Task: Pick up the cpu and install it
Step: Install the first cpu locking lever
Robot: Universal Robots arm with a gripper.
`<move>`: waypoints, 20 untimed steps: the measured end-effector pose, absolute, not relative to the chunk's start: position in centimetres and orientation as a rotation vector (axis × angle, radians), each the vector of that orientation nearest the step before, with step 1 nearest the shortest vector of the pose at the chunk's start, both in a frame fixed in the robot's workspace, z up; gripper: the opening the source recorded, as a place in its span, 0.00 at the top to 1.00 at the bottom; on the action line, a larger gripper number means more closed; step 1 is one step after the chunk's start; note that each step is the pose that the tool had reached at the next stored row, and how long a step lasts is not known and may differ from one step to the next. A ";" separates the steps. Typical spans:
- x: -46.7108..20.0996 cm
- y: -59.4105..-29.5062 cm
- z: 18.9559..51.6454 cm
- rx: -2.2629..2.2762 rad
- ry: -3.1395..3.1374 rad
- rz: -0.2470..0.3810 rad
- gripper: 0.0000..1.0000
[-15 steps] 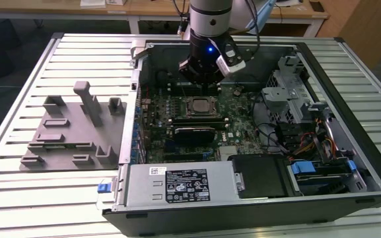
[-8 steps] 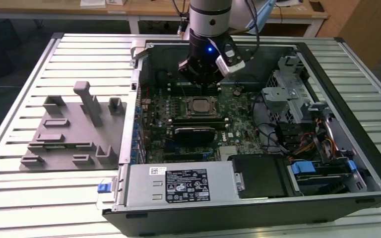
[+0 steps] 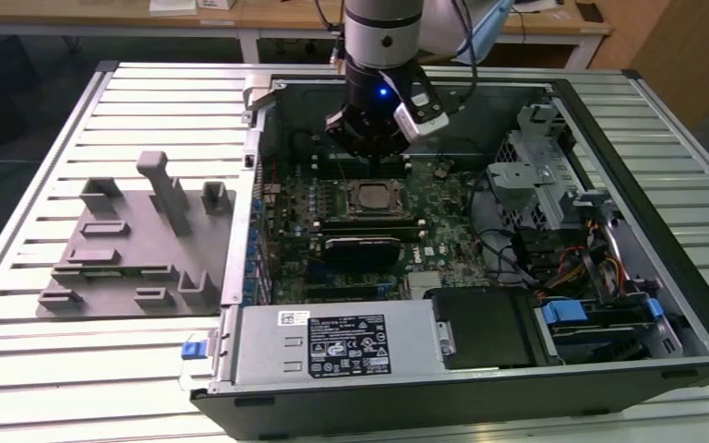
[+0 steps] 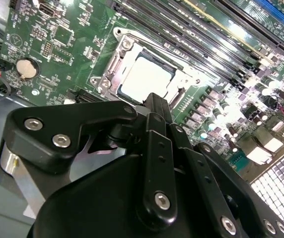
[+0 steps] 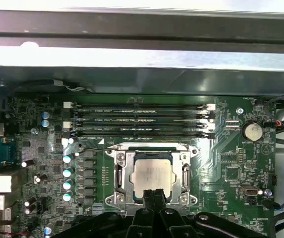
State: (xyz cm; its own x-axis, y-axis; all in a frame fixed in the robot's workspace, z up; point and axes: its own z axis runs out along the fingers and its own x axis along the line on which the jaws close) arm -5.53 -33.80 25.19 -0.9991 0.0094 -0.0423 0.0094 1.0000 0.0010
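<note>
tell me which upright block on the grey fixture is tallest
The capped middle post; the block at the exterior view's left and the block at its right stand much lower.

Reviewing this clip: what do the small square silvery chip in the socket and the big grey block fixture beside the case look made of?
The small flat square cpu: a metal lid, most likely, silvery-grey with a soft sheen under the light. The large grey fixture with upright blocks: probably plastic, uniformly matt, no glints.
</note>
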 end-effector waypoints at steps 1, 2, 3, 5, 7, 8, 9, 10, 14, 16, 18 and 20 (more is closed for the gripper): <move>-5.6 -33.8 25.2 0.015 3.099 0.001 0.89; -5.8 -33.8 25.2 0.015 3.099 0.001 0.89; -5.9 -33.8 25.2 0.015 3.099 0.001 0.89; -6.2 -33.8 25.2 0.015 3.099 0.001 0.89; -6.5 -33.8 25.2 0.015 3.099 0.002 0.89; -6.7 -33.8 25.2 0.015 3.099 0.002 0.89; -6.9 -33.8 25.2 0.015 3.099 0.002 0.89; -7.1 -33.8 25.2 0.015 3.099 0.002 0.89; -8.1 -33.8 25.2 0.015 3.099 0.003 0.89; -8.6 -33.8 25.2 0.015 3.099 0.005 0.89; -9.1 -33.8 25.2 0.015 3.099 0.007 0.89; -9.6 -33.8 25.2 0.015 3.099 0.008 0.89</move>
